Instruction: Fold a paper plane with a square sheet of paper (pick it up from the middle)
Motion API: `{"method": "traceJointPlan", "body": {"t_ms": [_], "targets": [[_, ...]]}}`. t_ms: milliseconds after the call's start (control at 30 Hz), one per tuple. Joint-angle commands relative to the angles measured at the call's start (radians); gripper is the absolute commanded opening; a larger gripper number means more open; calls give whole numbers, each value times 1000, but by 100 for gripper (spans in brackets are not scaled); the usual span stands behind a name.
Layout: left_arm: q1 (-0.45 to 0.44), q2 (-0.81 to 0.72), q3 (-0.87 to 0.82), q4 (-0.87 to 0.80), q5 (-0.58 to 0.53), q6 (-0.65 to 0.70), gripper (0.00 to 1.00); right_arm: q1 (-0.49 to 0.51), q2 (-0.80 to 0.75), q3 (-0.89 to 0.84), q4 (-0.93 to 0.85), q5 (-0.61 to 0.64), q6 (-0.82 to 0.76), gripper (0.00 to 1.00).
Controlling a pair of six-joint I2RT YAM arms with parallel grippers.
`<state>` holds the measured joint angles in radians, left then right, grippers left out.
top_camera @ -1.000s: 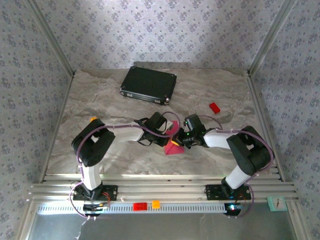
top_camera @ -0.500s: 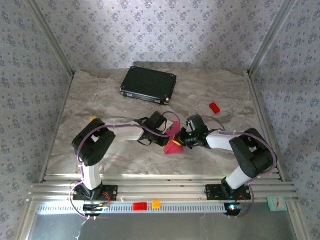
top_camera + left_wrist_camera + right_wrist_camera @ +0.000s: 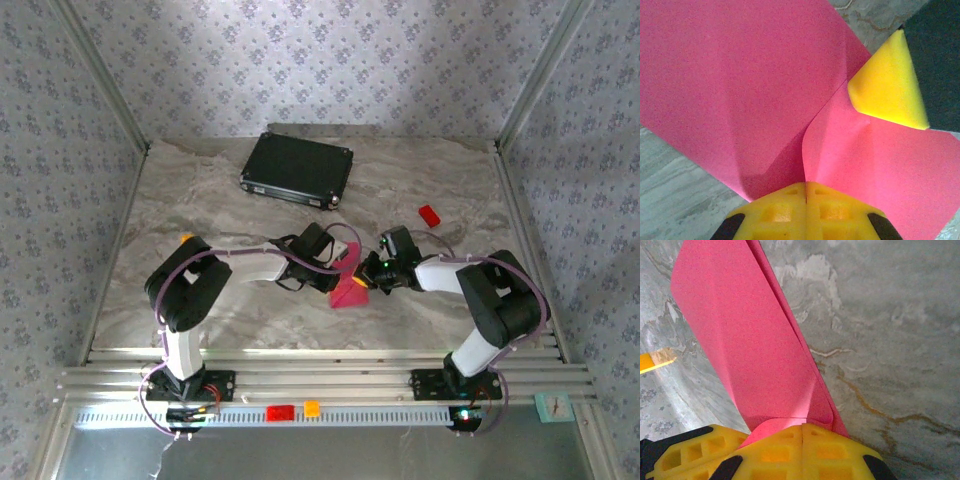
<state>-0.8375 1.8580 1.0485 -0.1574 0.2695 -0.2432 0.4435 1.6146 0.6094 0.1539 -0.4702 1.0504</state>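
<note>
The left gripper (image 3: 806, 192) is clamping its yellow fingers together on a fold of the magenta-pink sheet of paper (image 3: 740, 85). The right gripper (image 3: 801, 435) is pressing on the same creased sheet from the right. The paper is being held over the middle of the marble table (image 3: 200, 200), well apart from the black case (image 3: 297, 168) at the far side and the small red block (image 3: 429, 215) farther right.

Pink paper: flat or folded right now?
Folded, not flat. The pink paper shows creased flaps meeting at a ridge, pinched by the shut left gripper and pressed by the right gripper; finished dart: cannot tell.
</note>
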Motion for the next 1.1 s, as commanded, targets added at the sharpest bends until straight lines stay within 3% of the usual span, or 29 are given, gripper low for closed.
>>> {"method": "traceJointPlan", "body": {"t_ms": [0,167,433,767,933,1067], "targets": [[0,40,-12,-56,5,21,5,-14,-23,9,-64,14,-17,2],[0,40,-7,-57,4,21,5,-20,-61,75,-101,5,-50,2],[-1,44,-8,-55,6,23,5,-28,32,70,-140,58,-51,0],[-1,47,-18,-47,9,19,5,-72,22,2,-11,16,9,0],[0,45,-18,-48,11,19,5,-44,-62,94,-222,106,-51,0],[-1,46,-20,-41,11,18,5,7,-74,126,-252,106,-56,0]]}}
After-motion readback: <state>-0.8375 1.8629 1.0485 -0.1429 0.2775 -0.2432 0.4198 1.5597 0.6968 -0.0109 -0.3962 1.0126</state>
